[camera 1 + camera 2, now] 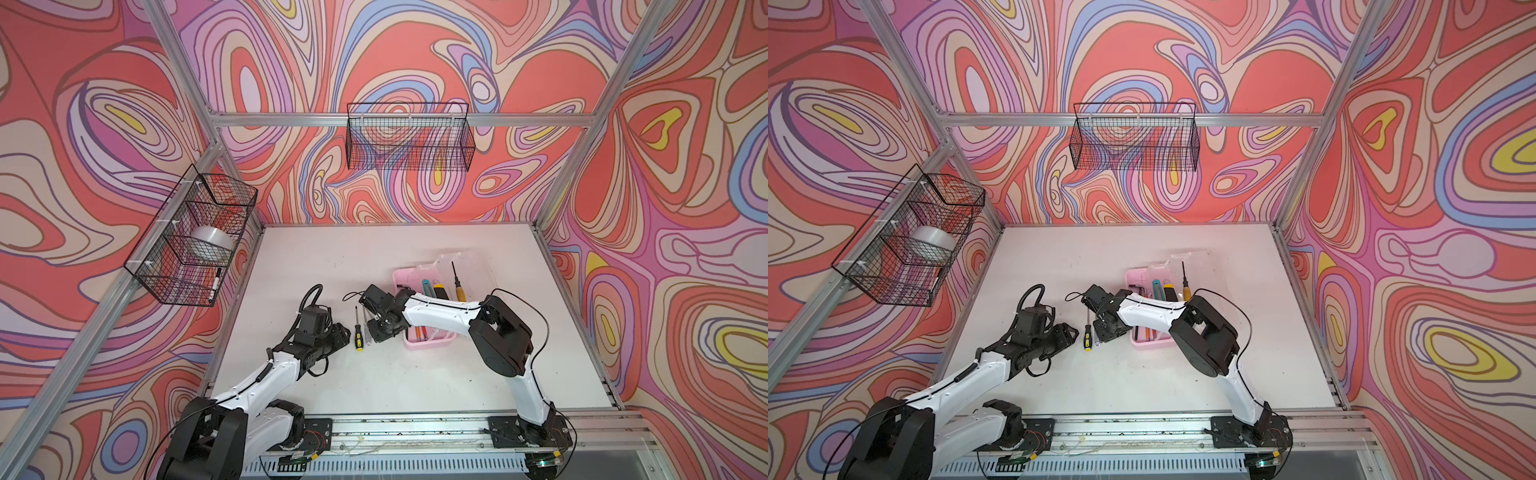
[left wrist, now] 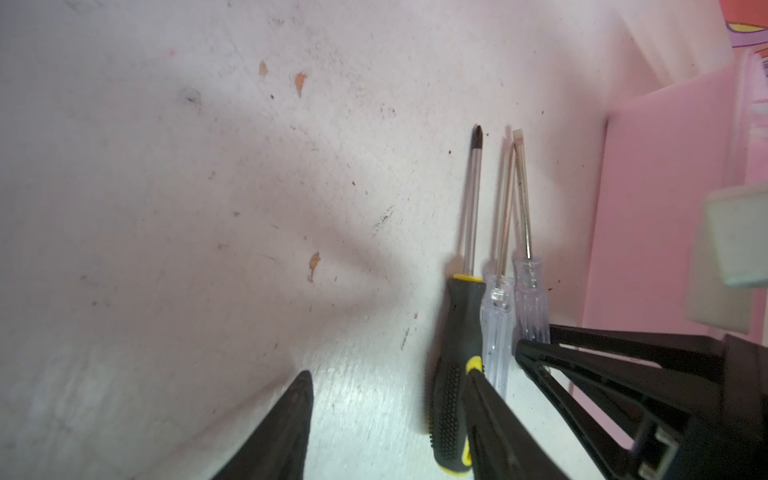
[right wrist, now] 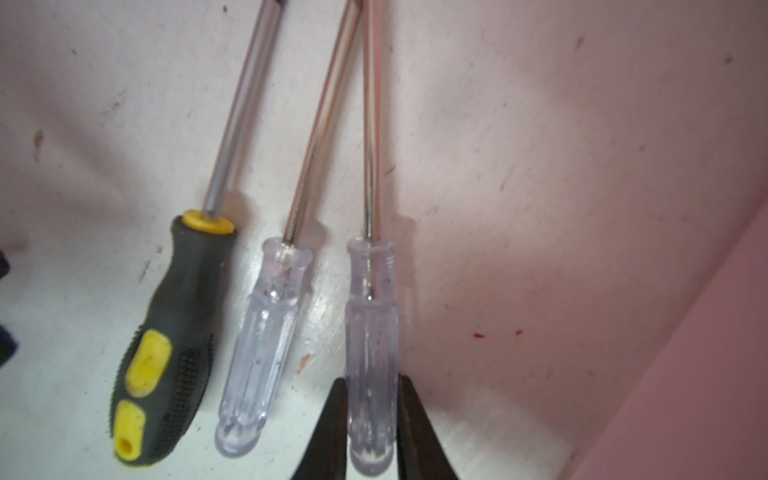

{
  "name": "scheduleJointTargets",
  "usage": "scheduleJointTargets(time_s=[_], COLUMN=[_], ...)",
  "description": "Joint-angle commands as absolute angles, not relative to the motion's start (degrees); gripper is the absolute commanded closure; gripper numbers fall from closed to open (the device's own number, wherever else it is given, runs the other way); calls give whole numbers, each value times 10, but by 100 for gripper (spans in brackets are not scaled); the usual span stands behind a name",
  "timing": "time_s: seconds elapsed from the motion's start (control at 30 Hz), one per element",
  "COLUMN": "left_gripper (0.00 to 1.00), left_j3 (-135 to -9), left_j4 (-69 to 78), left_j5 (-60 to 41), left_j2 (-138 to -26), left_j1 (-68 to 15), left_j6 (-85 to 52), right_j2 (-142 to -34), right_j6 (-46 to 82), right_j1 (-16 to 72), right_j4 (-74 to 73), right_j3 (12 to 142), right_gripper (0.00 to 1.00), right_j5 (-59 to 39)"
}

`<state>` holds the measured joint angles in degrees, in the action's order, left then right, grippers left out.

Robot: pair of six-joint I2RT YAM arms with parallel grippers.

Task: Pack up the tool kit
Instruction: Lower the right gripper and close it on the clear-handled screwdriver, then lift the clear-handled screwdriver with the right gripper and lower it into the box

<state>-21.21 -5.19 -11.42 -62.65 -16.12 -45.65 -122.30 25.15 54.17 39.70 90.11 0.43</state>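
- Just beside the right claw [image 3: 372, 378], on the side away from the left claw [image 2: 390, 374], stands the tool kit case [image 1: 430, 341]. Its pink base sits on the table [image 1: 374, 257], and the clear lid [image 1: 478, 266] lies open beyond it. The right arm [image 1: 440, 311] reaches across the case's near end, so a low carry back could, I judge, clip the case wall with the shaft.
- The left claw is about half open and holds nothing. It hovers close by, just to the left of the black-and-yellow screwdriver [image 3: 166, 345]. With the claws this near, a careless lift could knock one against the other.
- The right claw is nearly closed, with a finger against each side of the clear-handled screwdriver [image 3: 372, 324] near its butt end. The tool lies flat on the table. Held so far back, the long shaft may droop or swivel as it rises.
- Between the gripped tool and the black-and-yellow one lies a second clear screwdriver [image 3: 262, 345]. The two shafts meet near the tips, so it could be dragged along.
- Well beyond and above both claws hang a back-wall wire basket [image 1: 409, 137] and a side-wall wire basket [image 1: 191, 237], neither in the way.
- Past the right claw, the case holds a teal knife [image 1: 427, 286], a yellow-black knife [image 1: 439, 289] and orange rods [image 1: 419, 332].
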Motion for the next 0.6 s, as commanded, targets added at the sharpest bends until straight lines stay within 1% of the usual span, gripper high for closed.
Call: scheduleJointTargets(time_s=[0.0,0.23,0.3,0.47,0.57], left_gripper=[41,41,42,42,42], left_j3=[-217,-234,-239,-249,-253], left_j4=[-48,-48,-47,-47,-45], left_j5=[-112,-116,-118,-125,-128], left_j2=[-618,-629,-633,-639,-640], left_j1=[-158,-159,-159,-159,-159], left_j6=[-456,-453,-452,-448,-445], right_j2=[-1190,-1110,-1078,-993,-944], right_j6=[259,263,264,252,241], right_j1=[548,552,551,543,504], right_j4=[408,422,431,503,540], right_j3=[900,885,879,885,873], right_gripper=[100,100,100,100,100], right_j5=[13,10,21,130,166])
